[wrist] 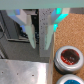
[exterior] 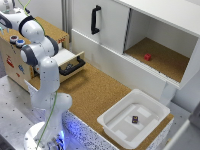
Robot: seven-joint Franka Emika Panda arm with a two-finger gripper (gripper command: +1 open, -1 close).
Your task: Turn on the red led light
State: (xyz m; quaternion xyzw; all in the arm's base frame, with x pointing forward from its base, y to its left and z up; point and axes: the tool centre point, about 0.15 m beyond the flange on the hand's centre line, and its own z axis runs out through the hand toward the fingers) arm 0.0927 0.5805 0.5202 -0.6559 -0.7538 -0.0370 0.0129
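End effector (wrist: 42, 44) beside red button (wrist: 66, 55), wrist view only.

Wrist view is blurry. Gripper (wrist: 41, 44) is hanging over the scene with two pale fingers (wrist: 33, 35) showing, jaws standing apart with a narrow gap between them, nothing sitting in the gap. A cyan glow (wrist: 60, 12) is showing on the gripper body above the fingers. Behind the fingers a dark recess (wrist: 19, 30) is sitting above a grey metal panel (wrist: 22, 70). Beside the panel the cork surface (wrist: 70, 30) is showing, and a round red button (wrist: 66, 56) with a grey ring around it is sitting on it, just beside the panel edge and clear of the fingers. Can't tell whether the button is lit.
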